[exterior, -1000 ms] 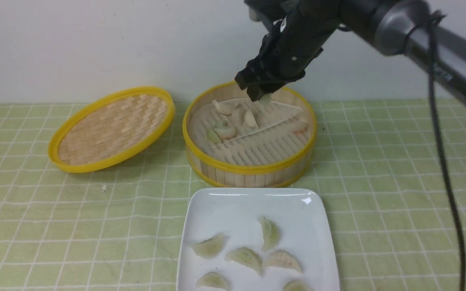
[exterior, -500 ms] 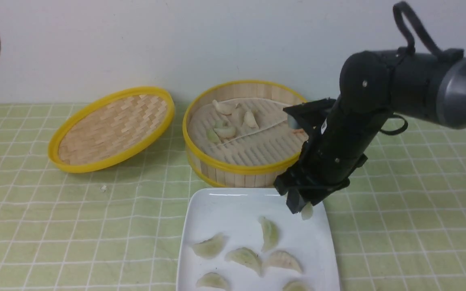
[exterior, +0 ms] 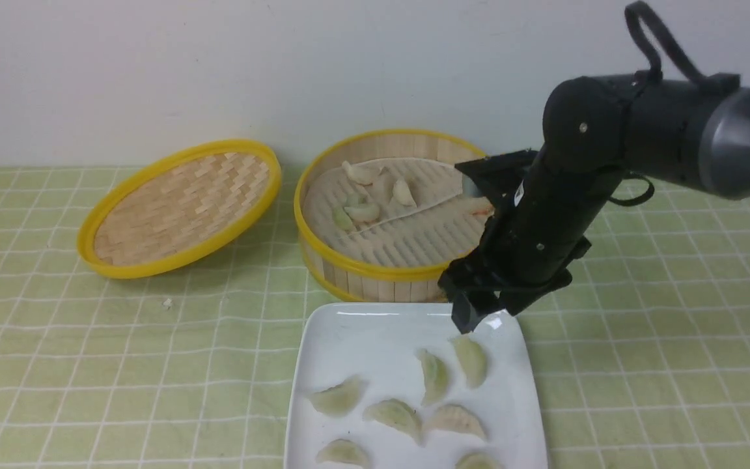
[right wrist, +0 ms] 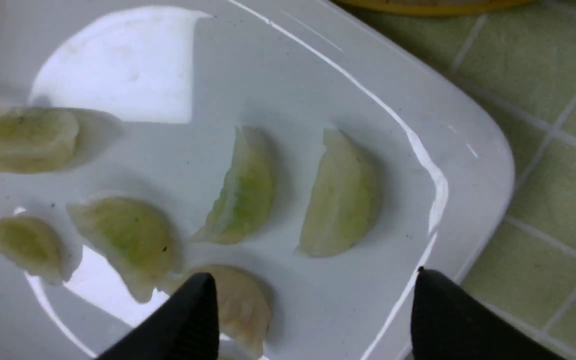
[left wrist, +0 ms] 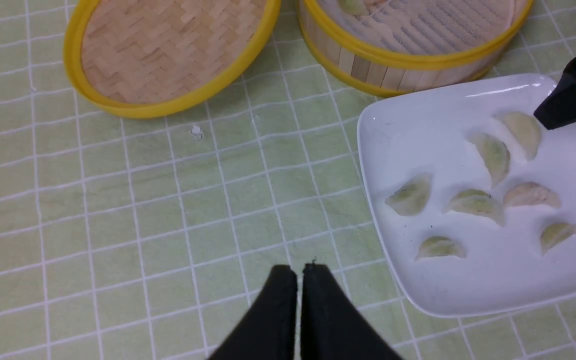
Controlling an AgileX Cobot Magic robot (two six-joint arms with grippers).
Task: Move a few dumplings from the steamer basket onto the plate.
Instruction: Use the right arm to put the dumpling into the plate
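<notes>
The steamer basket (exterior: 401, 271) stands at the back centre with several dumplings (exterior: 362, 212) on its paper liner. In front of it lies the white plate (exterior: 362, 335) with several dumplings on it. One pale green dumpling (exterior: 471, 359) lies near the plate's far right corner, right below my right gripper (exterior: 479, 320). That gripper is open and empty, and in the right wrist view its gripper (right wrist: 313, 280) hangs a little above the plate (right wrist: 318, 75), just short of that dumpling (right wrist: 340, 195). My left gripper (left wrist: 299, 270) is shut and empty over the cloth left of the plate (left wrist: 418, 130).
The basket's woven lid (exterior: 180, 205) lies tilted to the left of the basket. A small white crumb (exterior: 167, 303) sits on the green checked cloth in front of the lid. A wall runs close behind the basket.
My right gripper came from over the basket down to the plate's far right corner with a dumpling. It then opened, and the dumpling now lies on the plate.
</notes>
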